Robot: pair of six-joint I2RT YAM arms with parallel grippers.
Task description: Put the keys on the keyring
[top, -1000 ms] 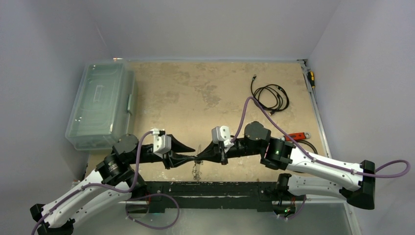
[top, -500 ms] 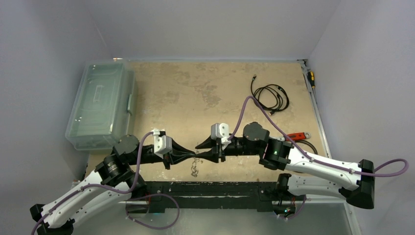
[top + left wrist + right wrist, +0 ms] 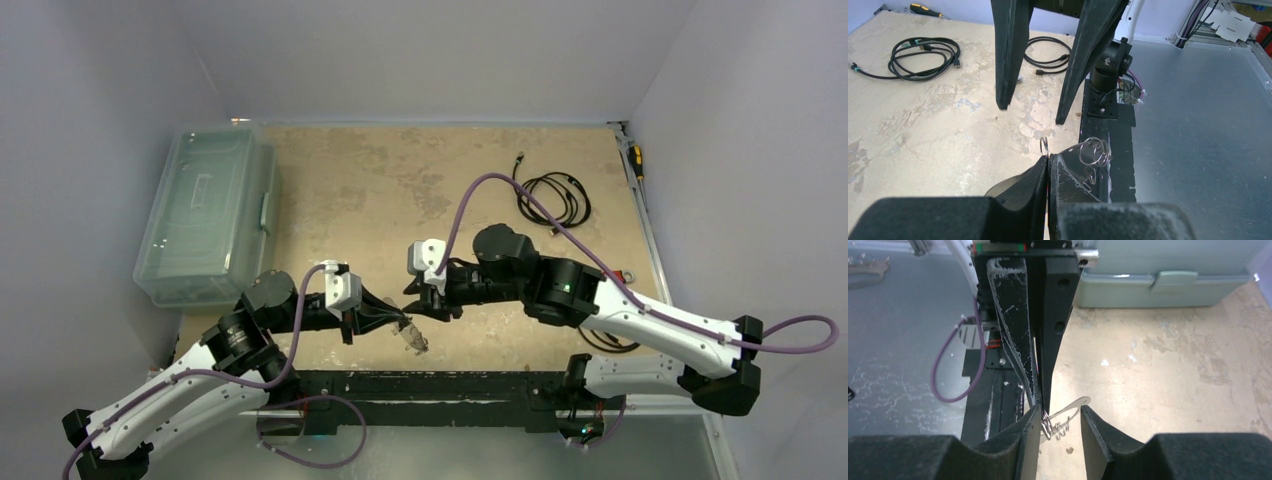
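A clear plastic box (image 3: 205,215) is seen at the 9 o'clock edge of the table (image 3: 400,190). Near 6 o'clock, the left gripper (image 3: 397,321) is clamped on the keyring (image 3: 1044,146), a small wire ring pinched upright at its tips. Further silvery wire loops (image 3: 1094,151) hang just beside it, at its 3 o'clock in the left wrist view. Individual keys cannot be made out. The right gripper (image 3: 414,306) is met tip to tip from 1 o'clock, its jaws apart just short of the ring. A coiled black cable (image 3: 553,198) lies at 1 o'clock and a screwdriver (image 3: 634,160) at 2 o'clock.
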